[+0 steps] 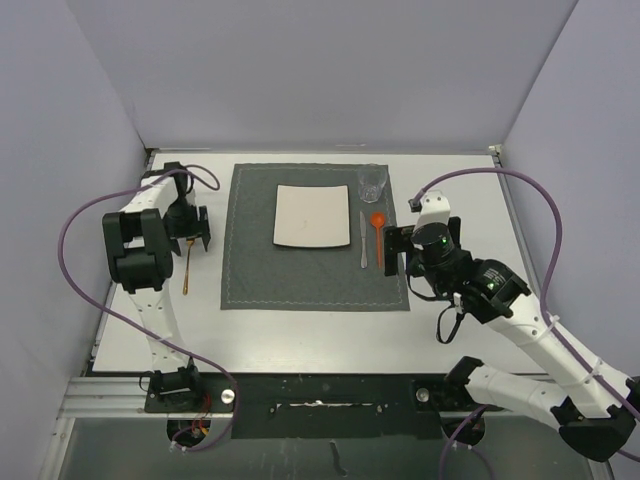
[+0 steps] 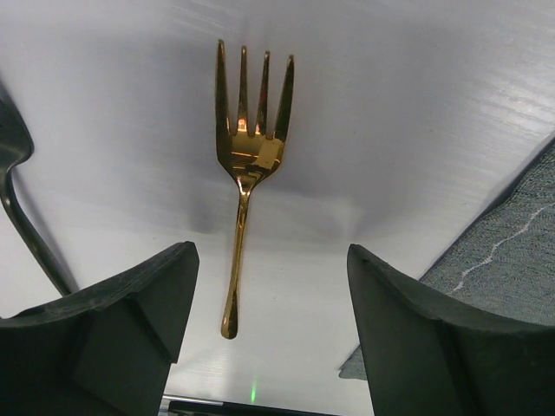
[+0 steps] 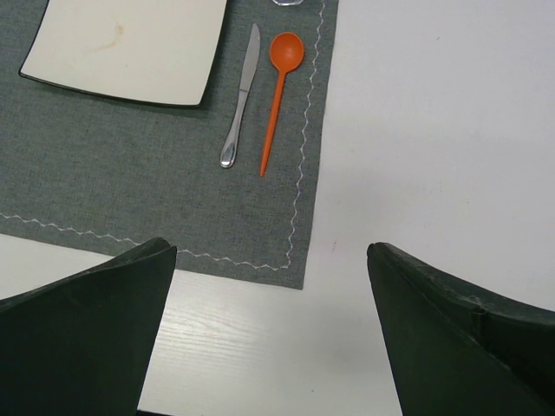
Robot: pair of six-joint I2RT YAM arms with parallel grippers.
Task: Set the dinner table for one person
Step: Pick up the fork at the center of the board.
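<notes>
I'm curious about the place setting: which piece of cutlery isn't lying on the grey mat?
The gold fork: it lies on the white table left of the mat, while the silver knife and orange spoon rest on the mat beside the plate.

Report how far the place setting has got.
Done: the dark grey cloth placemat carries the white square plate, with the silver knife and orange spoon to its right and the clear glass beyond them. In hand: the open left gripper hovers over the gold fork on the white tabletop, left of the placemat. Left: placing that fork, probably beside the plate. The right gripper: open, empty.
</notes>
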